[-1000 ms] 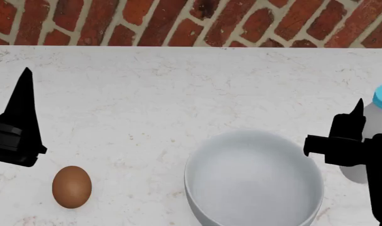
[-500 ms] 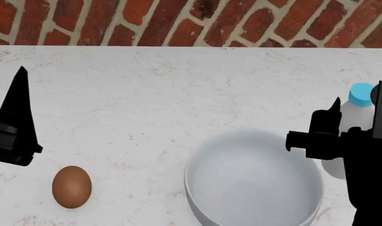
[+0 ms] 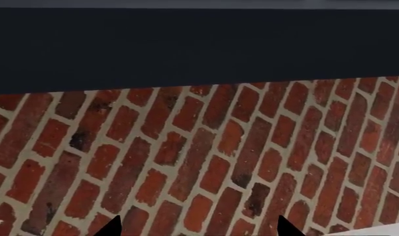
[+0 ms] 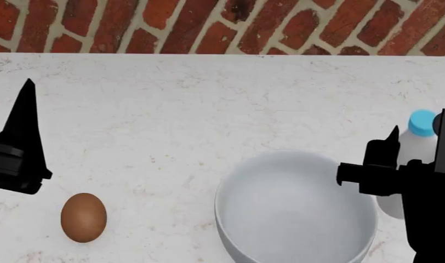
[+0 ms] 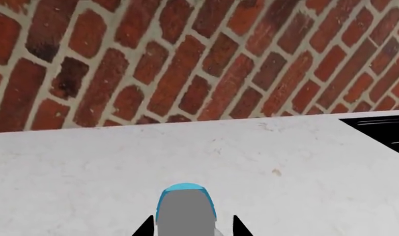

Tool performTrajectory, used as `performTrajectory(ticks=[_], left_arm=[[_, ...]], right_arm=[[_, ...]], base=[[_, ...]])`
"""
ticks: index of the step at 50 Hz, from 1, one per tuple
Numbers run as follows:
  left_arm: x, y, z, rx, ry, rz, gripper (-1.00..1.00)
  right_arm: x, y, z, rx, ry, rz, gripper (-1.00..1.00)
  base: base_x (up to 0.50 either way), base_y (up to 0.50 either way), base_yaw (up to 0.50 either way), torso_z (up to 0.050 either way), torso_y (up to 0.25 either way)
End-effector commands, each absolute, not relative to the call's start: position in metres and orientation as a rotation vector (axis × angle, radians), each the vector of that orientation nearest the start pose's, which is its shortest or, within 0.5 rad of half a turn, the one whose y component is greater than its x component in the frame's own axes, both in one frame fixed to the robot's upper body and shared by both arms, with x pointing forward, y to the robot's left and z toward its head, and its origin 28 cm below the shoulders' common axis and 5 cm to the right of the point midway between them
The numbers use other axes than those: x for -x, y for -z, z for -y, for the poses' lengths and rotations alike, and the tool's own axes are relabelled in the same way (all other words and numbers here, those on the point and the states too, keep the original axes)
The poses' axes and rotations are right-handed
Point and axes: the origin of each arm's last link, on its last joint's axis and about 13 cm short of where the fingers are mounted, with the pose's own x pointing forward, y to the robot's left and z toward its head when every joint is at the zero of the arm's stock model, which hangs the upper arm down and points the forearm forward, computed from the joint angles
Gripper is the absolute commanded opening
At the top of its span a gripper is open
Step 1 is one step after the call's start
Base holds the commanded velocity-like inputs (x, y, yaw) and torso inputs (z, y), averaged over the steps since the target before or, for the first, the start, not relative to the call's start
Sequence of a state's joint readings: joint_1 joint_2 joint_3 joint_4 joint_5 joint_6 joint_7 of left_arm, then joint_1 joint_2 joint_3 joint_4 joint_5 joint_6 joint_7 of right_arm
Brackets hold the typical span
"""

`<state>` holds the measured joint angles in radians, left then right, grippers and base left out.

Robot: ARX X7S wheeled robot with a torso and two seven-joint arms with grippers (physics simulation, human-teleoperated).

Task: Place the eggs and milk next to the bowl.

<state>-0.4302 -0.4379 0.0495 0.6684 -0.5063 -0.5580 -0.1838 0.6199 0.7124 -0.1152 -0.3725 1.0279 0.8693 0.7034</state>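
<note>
Desk point(image 4: 171, 109): pale marbled top, backed by a red brick wall point(image 4: 207, 24).

Bowl point(image 4: 294, 211): large, plain white, upright on the near part of the desk, its near rim cut off by the head view's lower edge. Seen in the head view only.

Egg point(image 4: 84, 217): one brown oval, lying on the desk well apart from the bowl, toward the robot's left. Seen in the head view only.

Milk point(image 4: 412, 148): white bottle with light-blue cap, upright, just beside the bowl on its right. The head view shows it largely hidden behind the black arm; the right wrist view shows the cap and shoulder point(image 5: 185, 209) head-on, set between two black fingertips point(image 5: 146, 227).

Right gripper point(image 4: 409, 159): jaws standing on either side of the bottle, a fingertip close against each flank in the right wrist view; it appears to be closed on the bottle. The same view shows a dark rectangular inset point(image 5: 383, 130) at the desk's far corner, which the head view does not show.

Left gripper point(image 4: 21, 142): above the desk, near the egg but apart from it, holding nothing. The left wrist view shows two fingertips point(image 3: 111, 227) set wide apart, with brick wall and a dark band point(image 3: 199, 46) beyond.
</note>
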Motion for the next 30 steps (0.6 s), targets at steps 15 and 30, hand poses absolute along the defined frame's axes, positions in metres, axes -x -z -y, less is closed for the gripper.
performTrajectory(ticks=[15,30], left_arm=[[-0.238,-0.211,-0.240,-0.053,0.170,0.448,1.00],[-0.237,-0.210,-0.240,-0.053,0.170,0.448,1.00]], right_arm=[[-0.259,-0.193,0.184,0.026,0.227,-0.095,-1.00],[-0.260,-0.185,0.185,0.014,0.227,-0.106,-1.00]], base=[[0.00,0.00,0.00,0.000,0.000],[0.00,0.00,0.00,0.000,0.000]])
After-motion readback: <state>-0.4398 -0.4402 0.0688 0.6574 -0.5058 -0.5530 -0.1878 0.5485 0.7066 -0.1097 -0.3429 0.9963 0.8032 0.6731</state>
